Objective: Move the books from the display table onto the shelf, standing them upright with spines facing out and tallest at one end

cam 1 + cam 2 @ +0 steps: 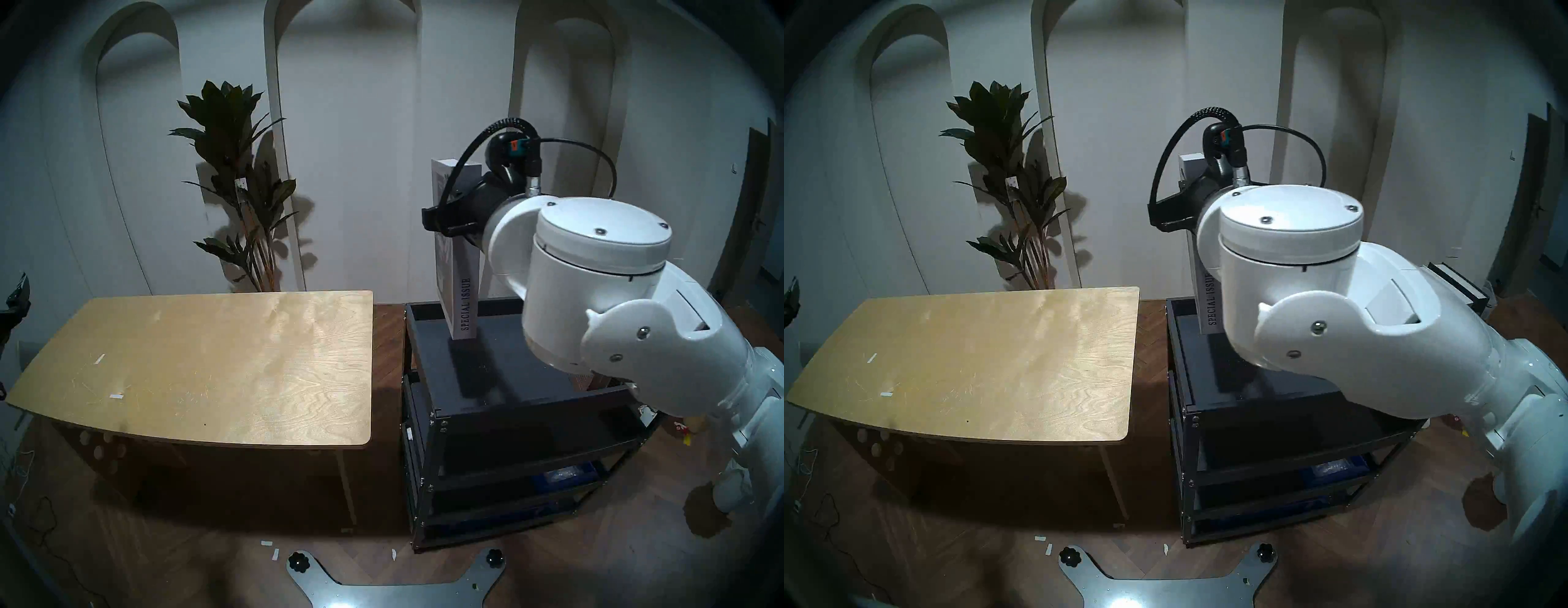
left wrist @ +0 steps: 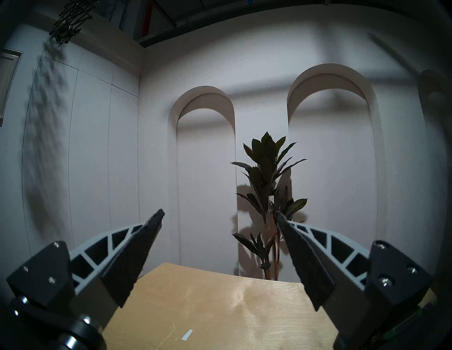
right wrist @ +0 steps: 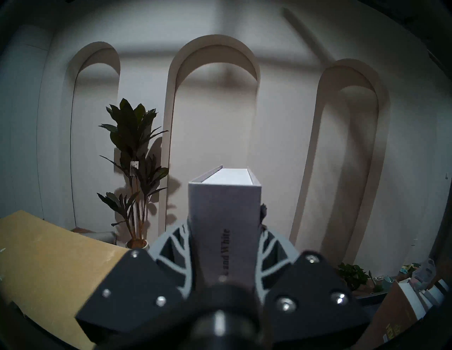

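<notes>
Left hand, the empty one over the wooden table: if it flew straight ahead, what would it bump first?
Probably the white wall: the open left hand aims above the table.

I see a dim room, dark fisheye rims, glare on the table [image 1: 237,348], plant [image 1: 237,170] shadows on the wall; the right wrist foreground blurs.

Dim white wall [image 1: 360,127] with arched niches, potted plant [image 1: 237,178], herringbone wood floor [image 1: 212,564].

Staged showroom: arched wall niches [image 1: 343,127], potted plant [image 1: 237,182], herringbone floor [image 1: 212,552].
</notes>
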